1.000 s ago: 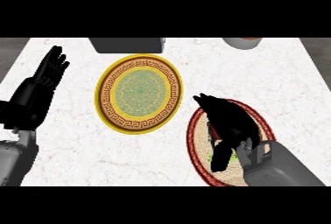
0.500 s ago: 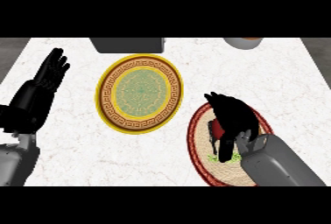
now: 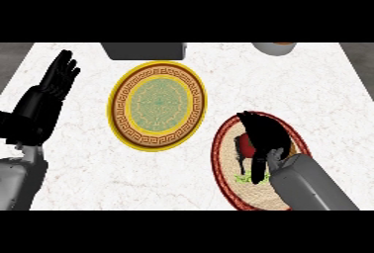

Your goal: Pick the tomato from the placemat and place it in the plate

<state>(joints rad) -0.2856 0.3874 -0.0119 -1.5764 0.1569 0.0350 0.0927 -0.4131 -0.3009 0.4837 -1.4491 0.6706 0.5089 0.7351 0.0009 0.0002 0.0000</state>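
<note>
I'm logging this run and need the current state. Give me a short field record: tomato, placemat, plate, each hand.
tomato: red, on the placemat, mostly hidden by the right hand
placemat: round, red-rimmed, at the counter's right
plate: yellow-rimmed with green centre, nothing on it, left of the placemat
right hand: fingers curled round the tomato, over the placemat
left hand: open, fingers up, resting at the view's left edge
task state: tomato not yet in the plate

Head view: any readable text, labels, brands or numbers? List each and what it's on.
None: no words, numbers, brands or signs show.
plate: only a key-pattern border and a green centre motif, no lettering.
placemat: red-rimmed weave, no lettering.
tomato, right hand, left hand: unmarked.
Grey box and round vessel at the far edge: cut off, no markings on what shows.
</note>
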